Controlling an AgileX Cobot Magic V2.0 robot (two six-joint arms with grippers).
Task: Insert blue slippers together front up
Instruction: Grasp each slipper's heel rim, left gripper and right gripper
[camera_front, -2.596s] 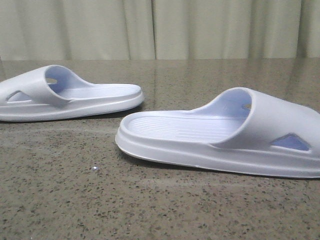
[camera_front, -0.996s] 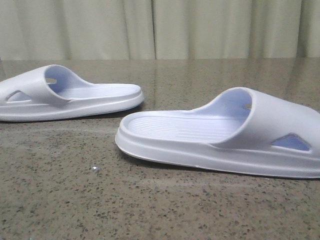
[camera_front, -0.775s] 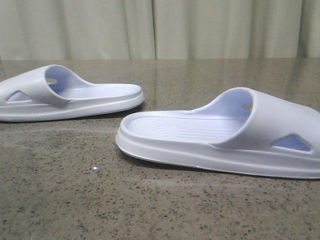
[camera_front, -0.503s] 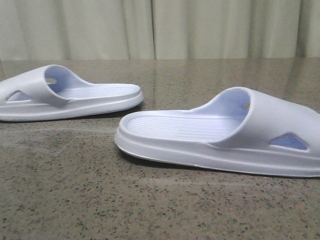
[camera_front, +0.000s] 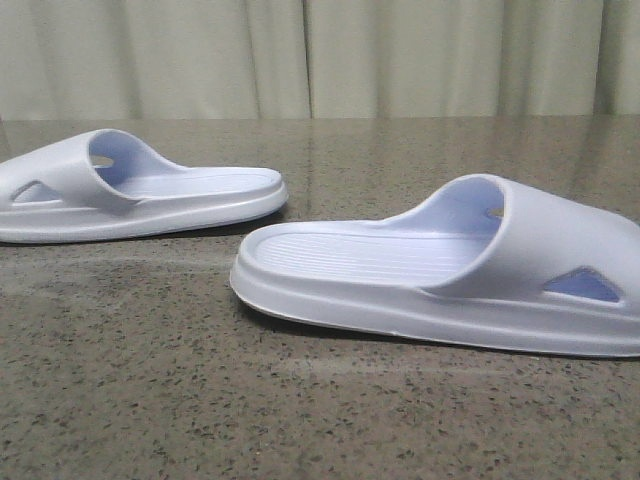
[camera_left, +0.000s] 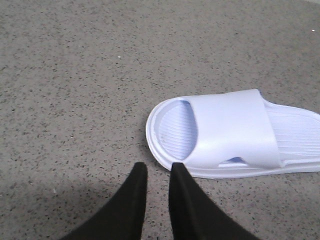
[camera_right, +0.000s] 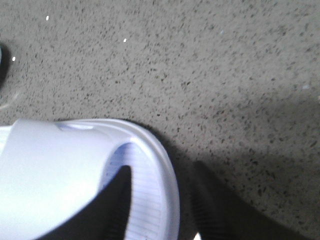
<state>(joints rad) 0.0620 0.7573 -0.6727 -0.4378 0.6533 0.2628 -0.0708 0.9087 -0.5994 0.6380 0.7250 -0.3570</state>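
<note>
The light, springy right slipper (camera_right: 75, 175) is best taken where the open right gripper (camera_right: 162, 200) straddles its toe rim; the left gripper (camera_left: 157, 175) is nearly closed, empty.

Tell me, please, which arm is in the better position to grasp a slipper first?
The right. In the right wrist view the right gripper is open, one finger inside the right slipper and one outside its rim. The left gripper has its fingers nearly together, short of the left slipper, touching nothing.

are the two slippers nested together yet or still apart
Apart: the left slipper and right slipper each lie flat, sole down, on the table, with bare surface between them.
</note>
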